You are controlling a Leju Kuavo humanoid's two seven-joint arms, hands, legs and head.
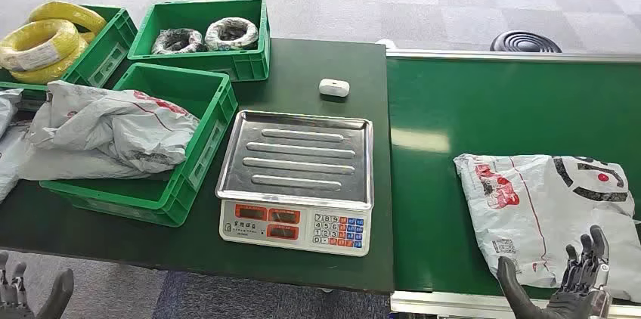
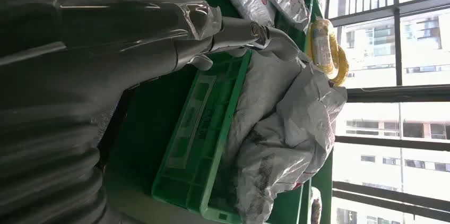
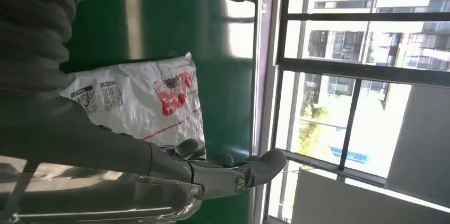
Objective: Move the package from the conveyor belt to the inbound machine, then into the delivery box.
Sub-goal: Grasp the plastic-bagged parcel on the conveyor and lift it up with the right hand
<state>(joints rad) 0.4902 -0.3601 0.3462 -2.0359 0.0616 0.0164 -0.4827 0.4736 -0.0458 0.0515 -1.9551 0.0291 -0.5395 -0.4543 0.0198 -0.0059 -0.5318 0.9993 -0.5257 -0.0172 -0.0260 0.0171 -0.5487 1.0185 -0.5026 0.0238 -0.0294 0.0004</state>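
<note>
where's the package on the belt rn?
In the head view the package lies flat on the green conveyor belt at lower right, right of the scale, with the right hand at its near edge.

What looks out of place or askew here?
The grey packages overfill the near green crate, spilling over its left rim onto the table. The package on the conveyor belt lies crumpled and slightly skewed. Nothing looks damaged.

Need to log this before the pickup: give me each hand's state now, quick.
Left hand: open, holding nothing, low beside the table's near edge.
Right hand: open, fingers spread over the package, not gripping it.
</note>
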